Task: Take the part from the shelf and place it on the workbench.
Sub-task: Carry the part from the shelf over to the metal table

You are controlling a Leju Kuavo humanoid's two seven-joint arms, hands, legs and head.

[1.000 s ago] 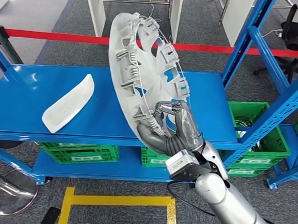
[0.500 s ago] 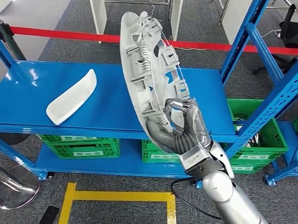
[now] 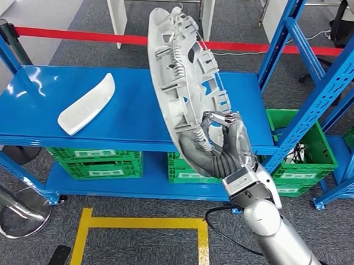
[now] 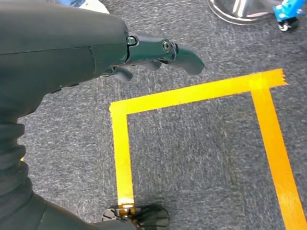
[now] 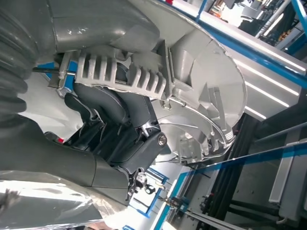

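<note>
Grey plastic wheel cover (image 3: 186, 91) is up on edge above the blue shelf (image 3: 131, 115), gripped at its lower rim by the right hand (image 3: 221, 148) — head view. A white curved part (image 3: 87, 104) lies on the shelf, well apart. Left wrist view: left hand (image 4: 90, 48) over yellow floor tape (image 4: 181, 98), holding nothing, fingers extended. Right wrist view: fingers (image 5: 105, 105) clasp the cover's ribbed rim.

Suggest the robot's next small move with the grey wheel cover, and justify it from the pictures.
Probably draw the wheel cover back clear of the blue shelf: the right hand grips its lower rim, it is lifted and tilted above the shelf, and no workbench is in sight.
</note>
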